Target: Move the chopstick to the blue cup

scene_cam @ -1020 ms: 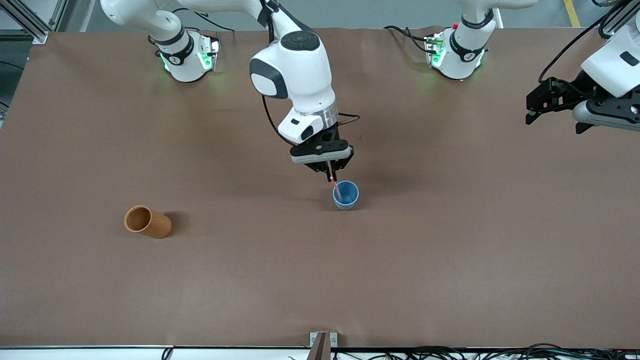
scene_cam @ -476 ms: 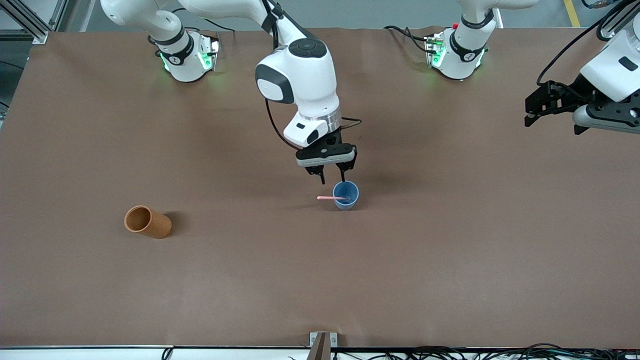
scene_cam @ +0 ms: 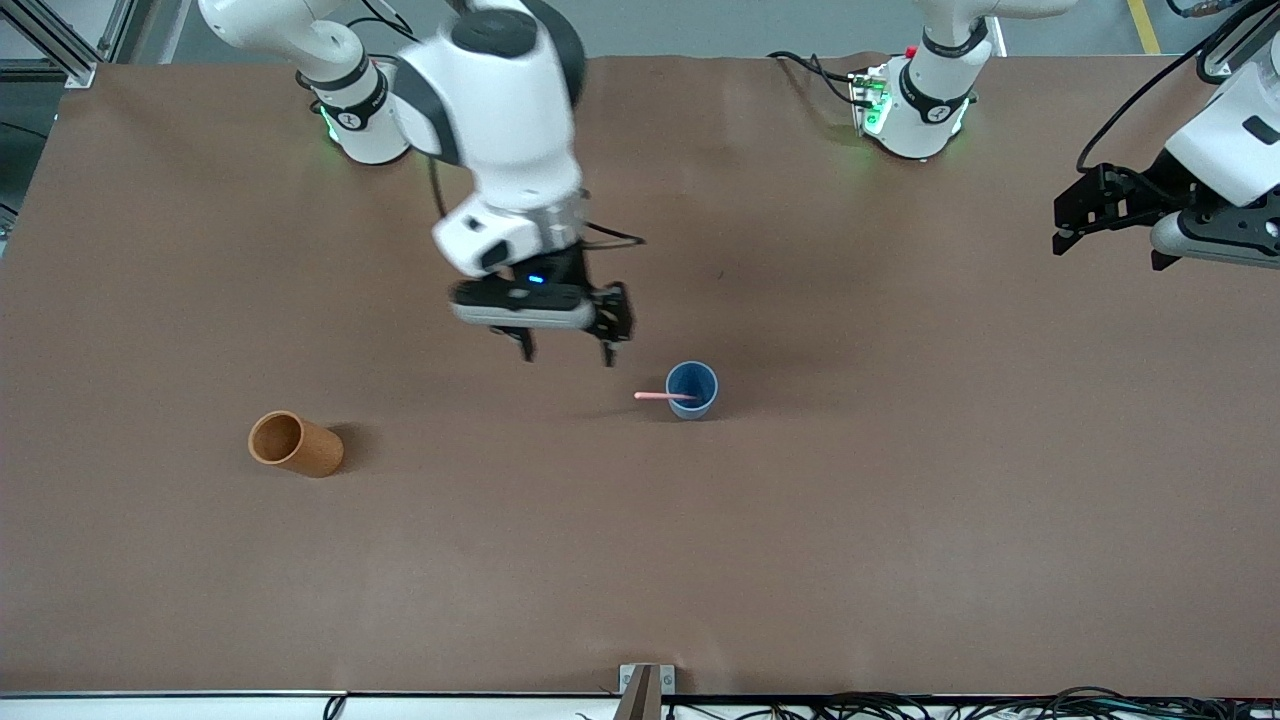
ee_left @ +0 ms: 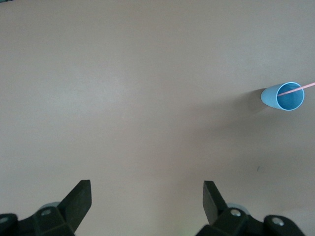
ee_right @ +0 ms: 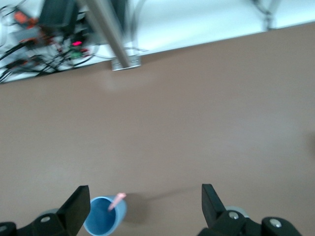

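Near the table's centre stands the blue cup [scene_cam: 692,389], upright, with the chopstick [scene_cam: 660,396] in it: one end sits inside, the shaft leans on the rim, and the free end sticks out toward the right arm's end of the table. The stick lies at a shallow angle, not upright. The left wrist view confirms it: the chopstick [ee_left: 295,89] crosses the mouth of the cup [ee_left: 283,96].

Right gripper [scene_cam: 566,352] hangs above the bare table, just off the cup toward the right arm's end. Its fingers are spread wide and hold nothing. It touches neither cup nor stick.

Left gripper [scene_cam: 1066,238] waits in the air over the table's edge at the left arm's end, fingers apart, empty.

Judgement: the transfer looks done, since the stick is in the cup and released. What is left, if anything, is for the right arm to clear off. One doubt: the stick leans low over the rim with much of its length outside, so a knock could tip it out or rock the cup.

Other items: an orange cup [scene_cam: 294,443] stands well apart from the blue one, toward the right arm's end of the table and a little nearer the front camera. Nothing stands between gripper and cup.
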